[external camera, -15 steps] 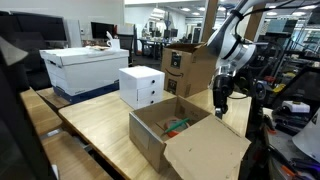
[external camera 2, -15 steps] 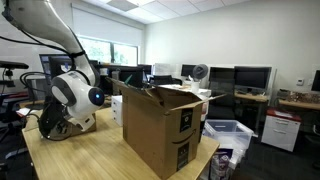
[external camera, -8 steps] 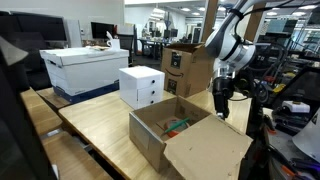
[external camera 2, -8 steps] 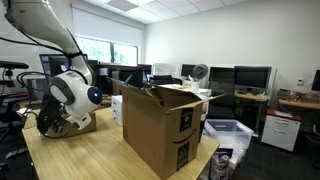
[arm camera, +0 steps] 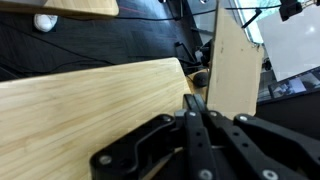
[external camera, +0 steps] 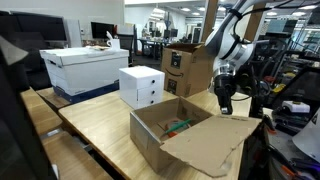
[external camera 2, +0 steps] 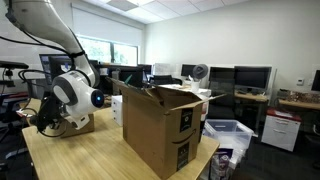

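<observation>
My gripper (external camera: 224, 105) hangs shut and empty at the far corner of a low open cardboard box (external camera: 150, 128) on the wooden table (external camera: 95, 120). The box's big near flap (external camera: 212, 150) leans outward, with its far corner close under the fingers. Green and red items (external camera: 178, 126) lie inside the box. In the wrist view the shut gripper (arm camera: 192, 100) points at the flap (arm camera: 236, 60), a tall cardboard panel just past the tips; contact cannot be told. The wrist (external camera 2: 75, 97) shows beside a tall brown box (external camera 2: 160, 125).
A white box (external camera: 141, 86) and a tall brown box (external camera: 187, 68) stand behind the open box. A white bin on a blue base (external camera: 85, 66) sits at the table's far end. Cables and dark floor (arm camera: 90, 45) lie beyond the table edge.
The open box's near flap has moved. The gripper has shifted slightly toward the flap and stays shut.
</observation>
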`<state>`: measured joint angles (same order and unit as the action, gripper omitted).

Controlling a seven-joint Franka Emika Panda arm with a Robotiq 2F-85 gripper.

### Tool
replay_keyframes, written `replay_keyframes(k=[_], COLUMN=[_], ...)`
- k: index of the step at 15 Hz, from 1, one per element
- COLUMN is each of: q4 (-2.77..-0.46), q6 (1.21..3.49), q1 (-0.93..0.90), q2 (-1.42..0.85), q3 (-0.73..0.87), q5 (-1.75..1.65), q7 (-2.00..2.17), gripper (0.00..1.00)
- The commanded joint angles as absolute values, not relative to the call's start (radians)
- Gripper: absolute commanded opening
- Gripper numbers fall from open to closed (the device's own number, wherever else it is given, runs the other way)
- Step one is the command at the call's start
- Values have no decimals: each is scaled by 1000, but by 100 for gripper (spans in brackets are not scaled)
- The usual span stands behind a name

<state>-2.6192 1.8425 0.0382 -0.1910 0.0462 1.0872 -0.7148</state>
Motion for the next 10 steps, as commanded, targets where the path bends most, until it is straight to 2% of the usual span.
replay_keyframes(k=[1, 10], q4=[-2601, -2558], q6=[1773, 1686], q1=[65, 68], q2=[-197, -200], q3=[61, 73], q5=[1072, 1067], q7=[-708, -711], gripper=[2, 2])
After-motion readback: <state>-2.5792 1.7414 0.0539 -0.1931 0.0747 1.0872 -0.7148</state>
